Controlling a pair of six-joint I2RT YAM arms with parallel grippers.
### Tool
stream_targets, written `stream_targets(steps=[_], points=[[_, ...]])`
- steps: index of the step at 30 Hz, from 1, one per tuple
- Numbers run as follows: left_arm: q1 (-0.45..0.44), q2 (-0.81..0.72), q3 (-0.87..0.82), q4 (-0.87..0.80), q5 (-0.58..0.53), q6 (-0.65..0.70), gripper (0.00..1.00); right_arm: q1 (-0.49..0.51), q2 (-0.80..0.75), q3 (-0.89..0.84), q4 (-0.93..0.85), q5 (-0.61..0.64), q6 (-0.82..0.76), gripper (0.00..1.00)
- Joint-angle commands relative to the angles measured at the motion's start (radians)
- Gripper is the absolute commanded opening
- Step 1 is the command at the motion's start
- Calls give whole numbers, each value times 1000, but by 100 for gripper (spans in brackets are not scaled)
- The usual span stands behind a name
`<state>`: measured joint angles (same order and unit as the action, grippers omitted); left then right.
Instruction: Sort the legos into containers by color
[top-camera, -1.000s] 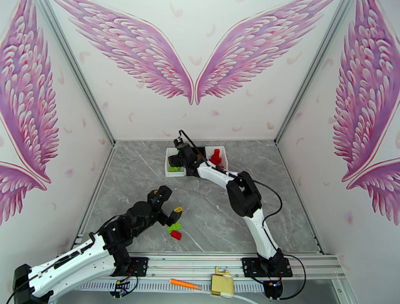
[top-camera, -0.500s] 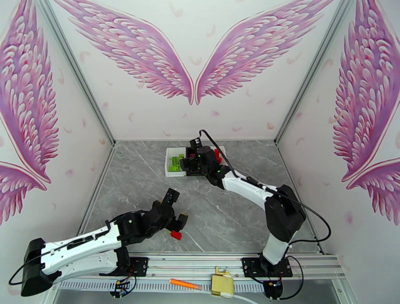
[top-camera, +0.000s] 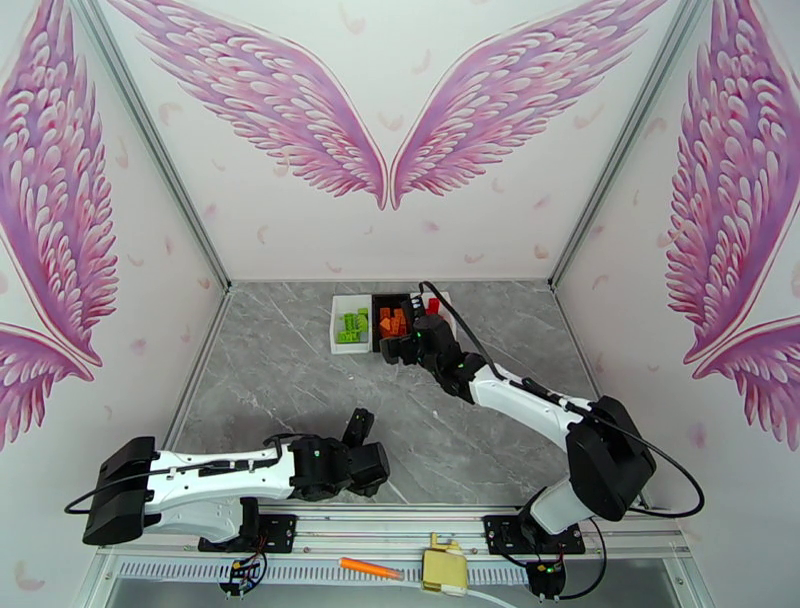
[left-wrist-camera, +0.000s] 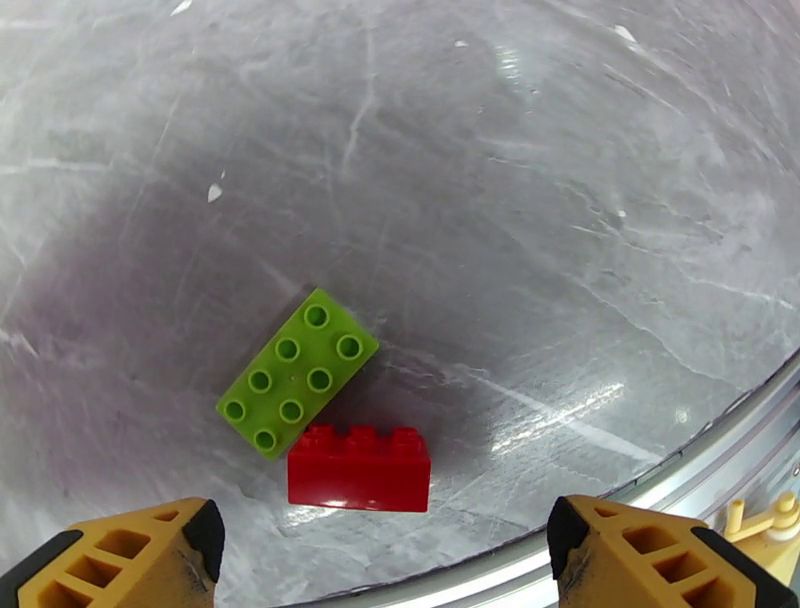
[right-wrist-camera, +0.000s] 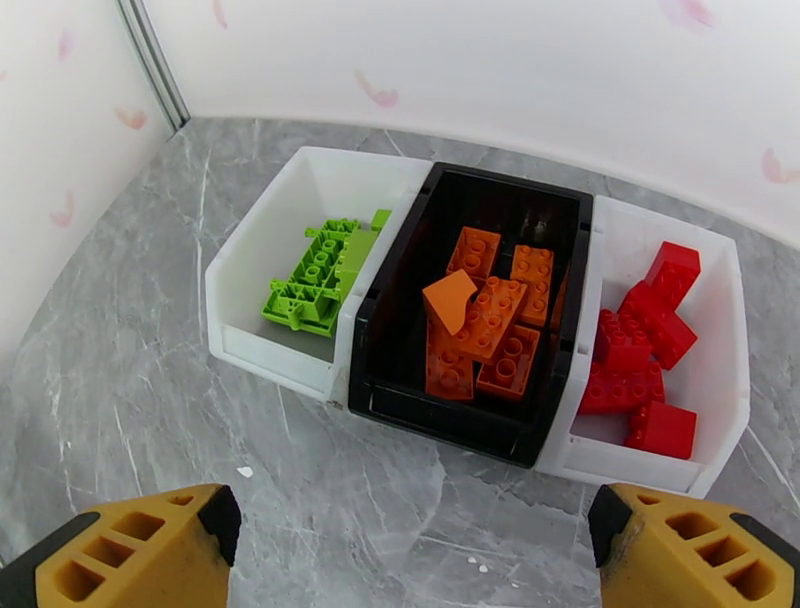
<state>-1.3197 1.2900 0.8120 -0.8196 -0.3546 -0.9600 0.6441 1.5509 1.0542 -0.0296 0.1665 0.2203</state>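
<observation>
Robot test booth: wing-mural walls (top-camera: 390, 120), marble tabletop (top-camera: 280, 370).

Bright, even light falls from overhead. The grey marble-patterned tabletop (left-wrist-camera: 500, 200) carries pale glare streaks and a soft, dim shadow around the green studded plastic brick (left-wrist-camera: 297, 372). Both wrist views bow at their edges, and focus is sharp.

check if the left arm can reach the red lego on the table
Probably yes: the left gripper hangs open over the red lego, nothing covering it, though the green lego touching its corner may shift.

Green lego (left-wrist-camera: 297, 372) touches red lego (left-wrist-camera: 360, 468) ahead of spread pincer (left-wrist-camera: 385, 548).
</observation>
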Motion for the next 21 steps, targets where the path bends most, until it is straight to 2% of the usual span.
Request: stream_targets(steps=[1,21], points=[[29,6,-24,20,51,-56,83,-7,-25,-14,-12,19,26,97],[60,176,-39,62,110,-3,71,-6,-30,-35,-26,3,49,97]])
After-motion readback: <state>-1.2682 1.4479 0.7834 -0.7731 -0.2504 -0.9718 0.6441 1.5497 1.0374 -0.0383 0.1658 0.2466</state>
